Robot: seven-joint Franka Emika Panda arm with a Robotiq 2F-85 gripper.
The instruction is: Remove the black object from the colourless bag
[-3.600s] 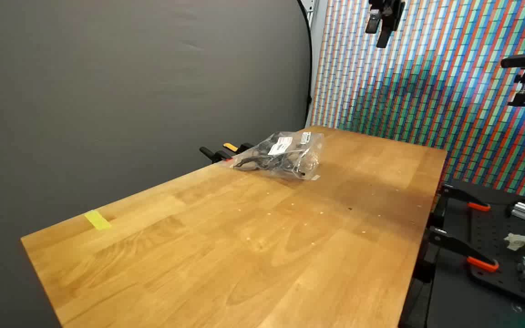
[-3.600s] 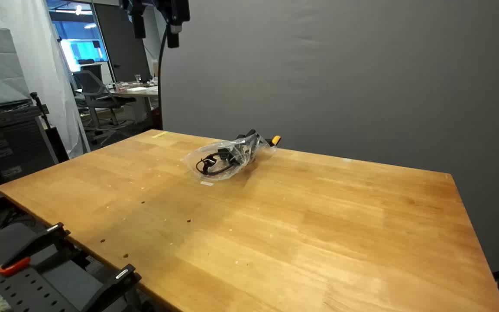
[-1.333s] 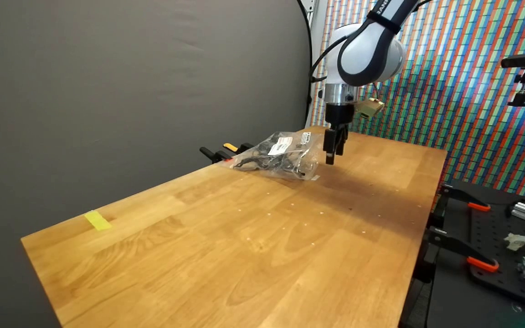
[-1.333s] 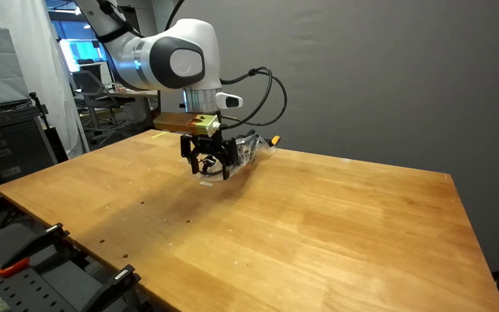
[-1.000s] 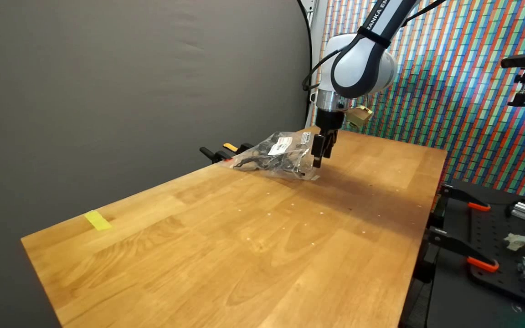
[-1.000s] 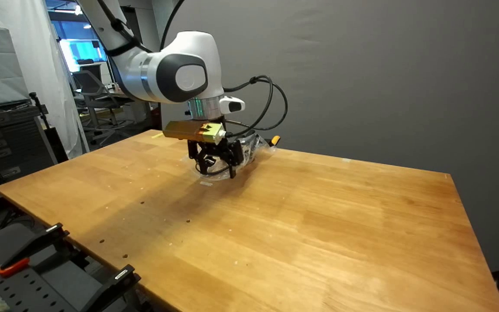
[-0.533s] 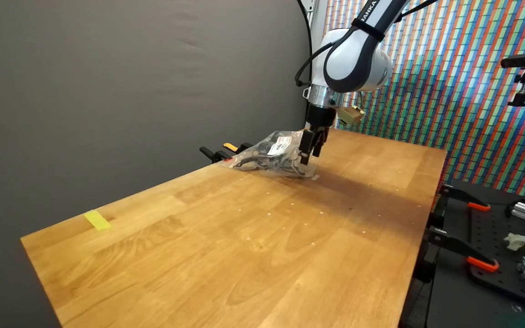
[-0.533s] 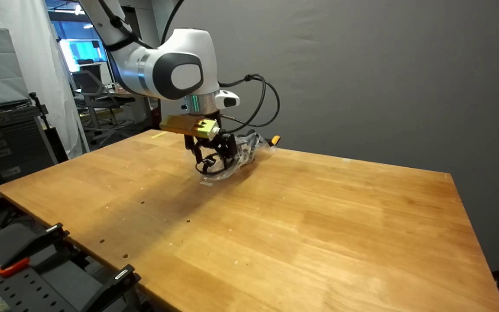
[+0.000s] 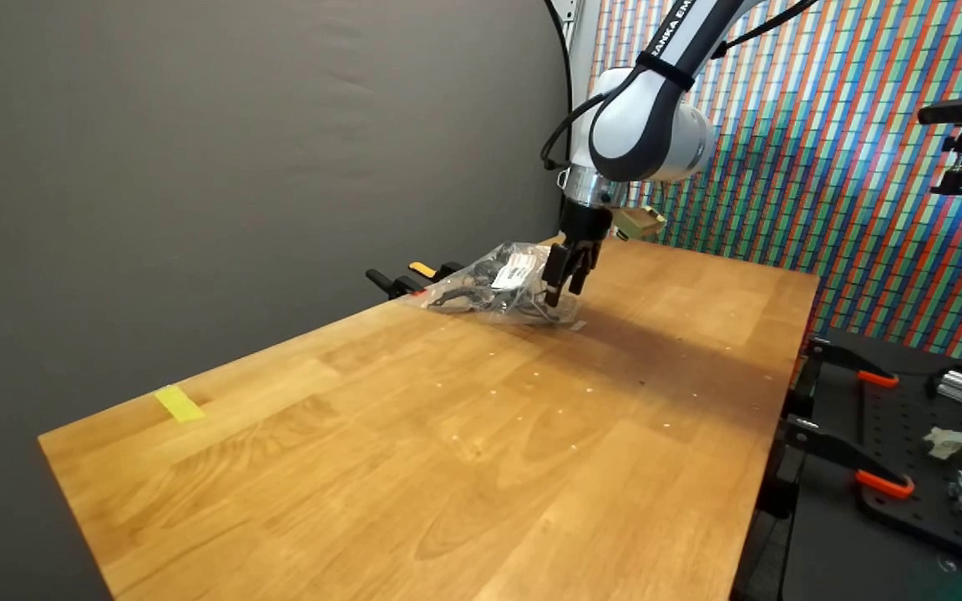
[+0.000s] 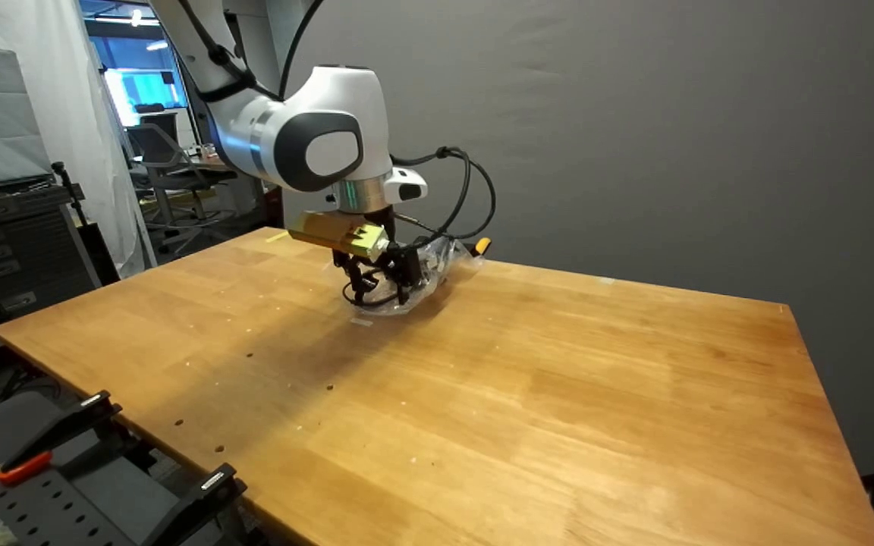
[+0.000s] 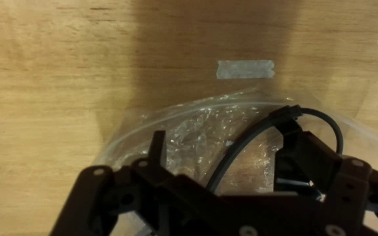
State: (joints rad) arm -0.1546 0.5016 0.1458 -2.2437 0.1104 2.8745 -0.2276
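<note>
The colourless bag [image 9: 493, 315] lies on the wooden table, with a white label on top; it also shows in an exterior view [image 10: 437, 280]. The black object [image 9: 454, 294] is inside the bag. Its looped cable shows in the wrist view [image 11: 231, 154] and in an exterior view [image 10: 378, 304]. My gripper [image 9: 563, 295] points down at the bag's cable end. In the wrist view my gripper [image 11: 233, 141] is open, with clear plastic and the cable between its spread fingers. The right finger overlaps a black connector on the cable. I cannot tell whether the fingers touch the bag.
Clamp handles [image 9: 422, 270] stick up at the table edge behind the bag. A pale tape strip [image 11: 245, 69] lies on the table [image 9: 448, 501] near the bag. A yellow tape strip [image 9: 179, 403] is at the table's edge. A side bench carries clamps [image 9: 886, 484].
The arm has come down from high above the table to the bag's cable end. In the last half second it lowers slightly. The bag's near end looks pressed down and its label has shifted slightly.
</note>
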